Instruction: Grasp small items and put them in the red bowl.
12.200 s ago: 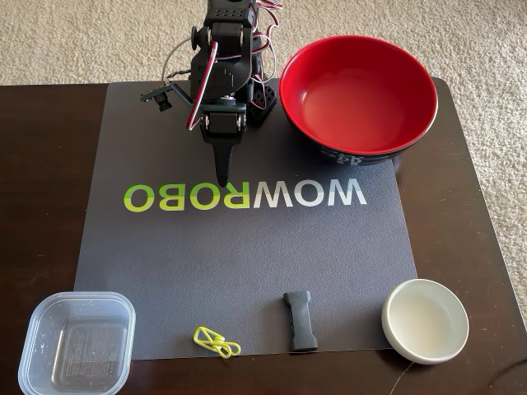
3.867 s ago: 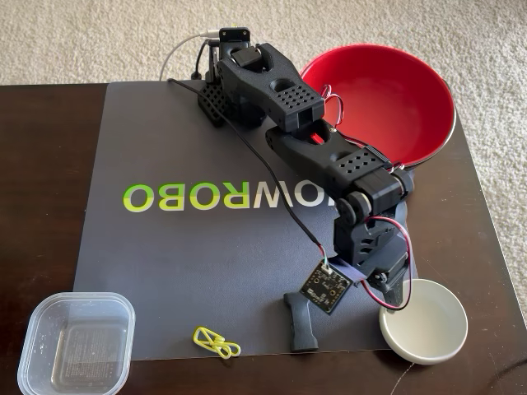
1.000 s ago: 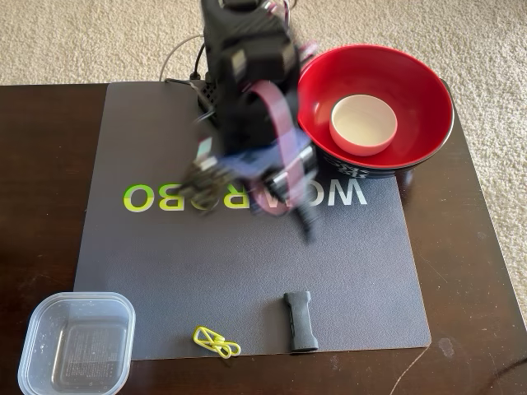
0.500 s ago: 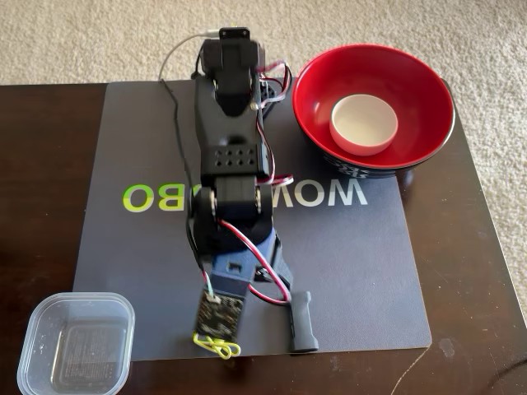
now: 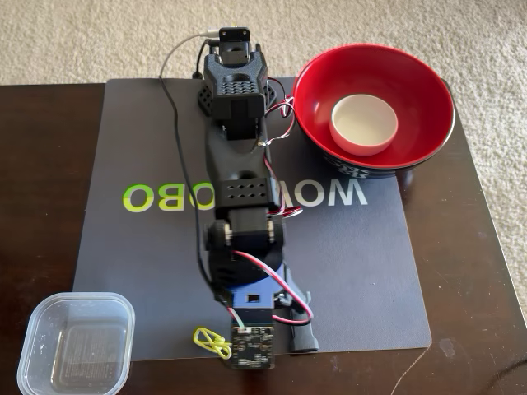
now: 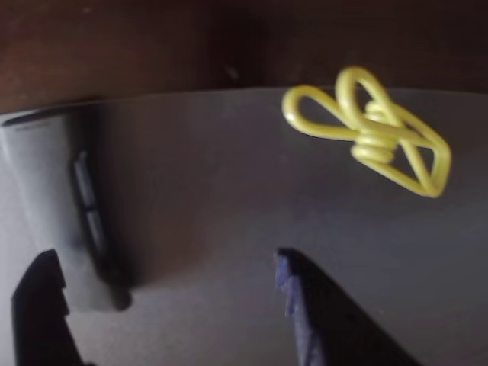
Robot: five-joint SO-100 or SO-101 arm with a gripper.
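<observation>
Bone-shaped rubbery piece [image 6: 65, 206] is what I'm after now. The small white dish [image 5: 363, 124] already sits inside the red bowl [image 5: 317, 86], which was empty at the start, so one item is done and three remain. Half a second ago my arm hung over the paper clips; since then I've pushed further toward six o'clock in the fixed view, right to the mat's [image 5: 354, 271] near edge.

In the wrist view my gripper [image 6: 168, 297] stands wide open and holds nothing. The dark fingertip sits at seven o'clock, the blue one at five. The black piece lies at nine o'clock, its lower end just beside the dark tip. Its long axis runs almost twelve to six there, with a slight lean. That puts it off to one side of my jaws, I'd judge, not between them.

The linked yellow paper clips [image 6: 370, 130] lie at two o'clock, stretching from ten toward four. The clear square plastic container [image 5: 76, 344] waits at eight o'clock in the fixed view.
</observation>
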